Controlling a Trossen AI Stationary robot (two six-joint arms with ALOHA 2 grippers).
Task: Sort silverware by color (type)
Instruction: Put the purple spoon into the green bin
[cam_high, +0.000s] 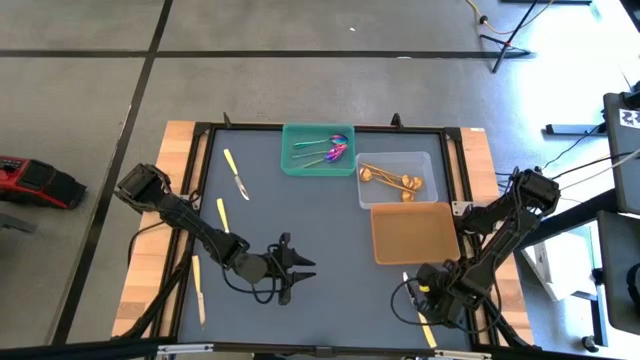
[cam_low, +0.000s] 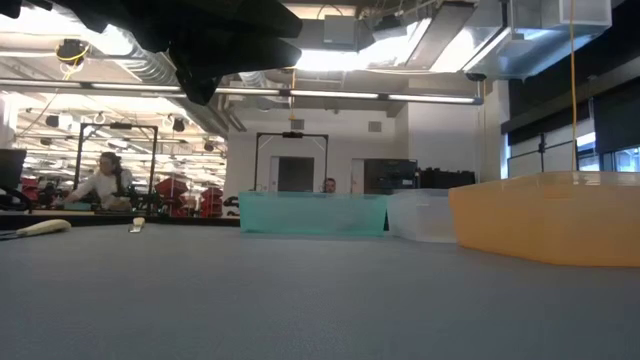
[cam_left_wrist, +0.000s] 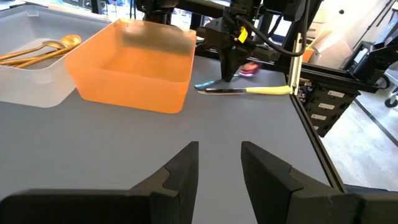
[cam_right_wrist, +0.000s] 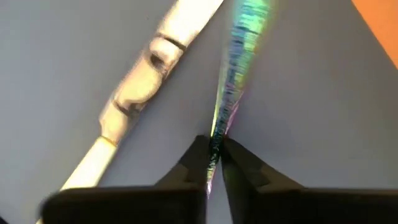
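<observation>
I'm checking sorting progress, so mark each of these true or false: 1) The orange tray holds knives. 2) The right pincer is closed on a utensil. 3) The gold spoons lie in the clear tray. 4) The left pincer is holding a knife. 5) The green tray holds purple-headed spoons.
1) The orange tray holds knives: false, it holds nothing.
2) The right pincer is closed on a utensil: true, it pinches a thin iridescent blade.
3) The gold spoons lie in the clear tray: true.
4) The left pincer is holding a knife: false, its jaws stand apart with nothing between them.
5) The green tray holds purple-headed spoons: true.
</observation>
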